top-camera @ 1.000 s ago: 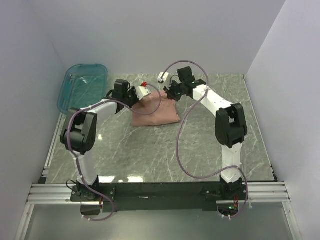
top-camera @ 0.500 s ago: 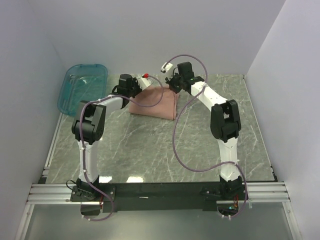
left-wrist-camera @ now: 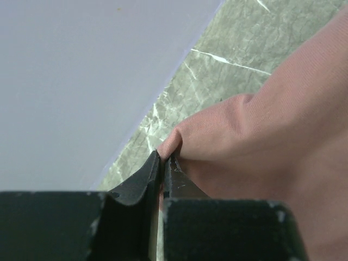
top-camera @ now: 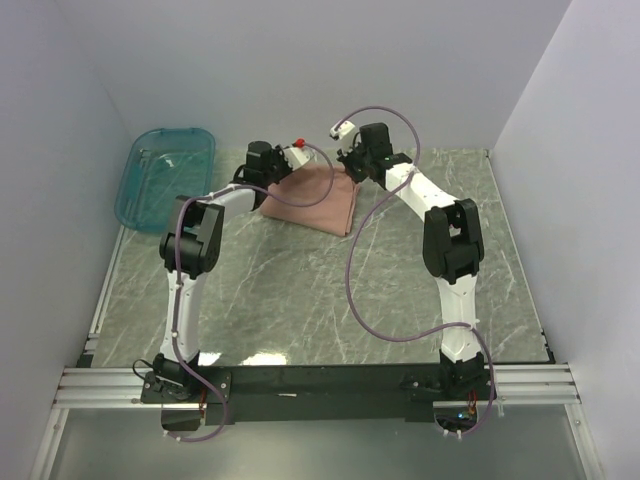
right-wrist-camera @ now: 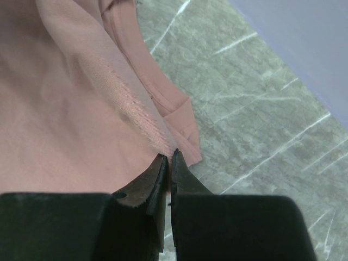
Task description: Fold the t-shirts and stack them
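Top external view: the dusty-pink t-shirt (top-camera: 312,200) lies at the far middle of the grey marbled table (top-camera: 300,300) as a compact, roughly rectangular bundle, with both arms reaching to its far edge. The teal bin (top-camera: 165,172) sits well apart at the far left. Left gripper (left-wrist-camera: 165,159) — jaws pinched on a rounded bulge of the fabric's edge, close to the back wall (left-wrist-camera: 81,81). Right gripper (right-wrist-camera: 169,155) — jaws likewise clamped on a fold of cloth just beside a hemmed corner, possibly a sleeve end. Judgement: folding is under way, not finished. The shirt appears at least partly doubled over, but its far edge seems raised by the two grips and no flat, squared fold shows. Laying down, smoothing and stacking remain. The cloth is a fine-ribbed matte cotton knit, soft, draping in broad creases, with a stitched hem. The tabletop is smooth, glossy and veined like stone.
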{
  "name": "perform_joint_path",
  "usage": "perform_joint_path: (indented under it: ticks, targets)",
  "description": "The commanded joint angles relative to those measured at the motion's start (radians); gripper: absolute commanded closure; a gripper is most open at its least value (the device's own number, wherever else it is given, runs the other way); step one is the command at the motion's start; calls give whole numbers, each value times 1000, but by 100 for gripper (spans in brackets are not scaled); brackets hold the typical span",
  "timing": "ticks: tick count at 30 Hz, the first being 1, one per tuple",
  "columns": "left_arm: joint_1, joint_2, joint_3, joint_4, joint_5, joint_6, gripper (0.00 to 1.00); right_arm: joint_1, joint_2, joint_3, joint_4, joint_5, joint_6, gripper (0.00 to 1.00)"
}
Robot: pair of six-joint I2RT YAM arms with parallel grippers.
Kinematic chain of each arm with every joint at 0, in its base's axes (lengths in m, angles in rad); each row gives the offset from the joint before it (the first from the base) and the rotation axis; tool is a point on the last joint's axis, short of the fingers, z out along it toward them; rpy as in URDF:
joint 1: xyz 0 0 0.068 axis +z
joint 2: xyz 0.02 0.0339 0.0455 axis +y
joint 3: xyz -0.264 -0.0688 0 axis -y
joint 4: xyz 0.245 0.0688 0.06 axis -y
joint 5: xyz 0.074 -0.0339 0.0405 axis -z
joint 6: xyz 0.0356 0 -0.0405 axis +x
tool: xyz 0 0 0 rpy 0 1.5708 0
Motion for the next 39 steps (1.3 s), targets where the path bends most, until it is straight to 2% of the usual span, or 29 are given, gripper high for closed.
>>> perform_joint_path:
  ticks: [1,11,16,18,19,20,23,27,28,30,31,32,35,36,39]
  targets:
    - [-12,28,59,63,17,0,100,-5,-7,-11,51,27,19,100]
    - [-15,71,97,86,3,14,100,-5,0,-20,51,90,19,100]
    - [-18,87,105,99,1,11,100,-5,40,42,28,142,45,100]
    - [-21,88,106,120,-11,-2,81,-7,60,76,-7,177,65,98]
    - [-24,87,103,140,-55,-28,66,-7,77,102,-13,194,76,89]
    - [-28,82,103,167,-75,-37,37,-7,80,110,-19,212,93,69]
    - [-34,39,157,131,-158,-121,1,-13,62,104,10,294,163,42]
    - [-20,-100,232,16,-346,-299,1,-37,31,159,-45,332,318,34]
    - [-14,-134,223,5,-385,-406,1,-51,10,167,-76,275,352,32]
    - [11,-239,206,-50,-469,-524,1,-103,-13,161,-114,120,441,32]
    - [23,-275,188,-146,-466,-648,0,-120,-21,155,-140,40,482,32]
    - [38,-309,181,-206,-447,-705,1,-132,-26,141,-172,-151,508,31]
    - [124,-430,117,-398,-270,-897,1,-145,-30,52,-179,-336,614,27]
    - [138,-491,43,-417,-182,-930,1,-140,-29,32,-179,-356,654,27]
    - [176,-623,-123,-446,-112,-1003,7,-137,-29,-46,-139,-384,734,26]
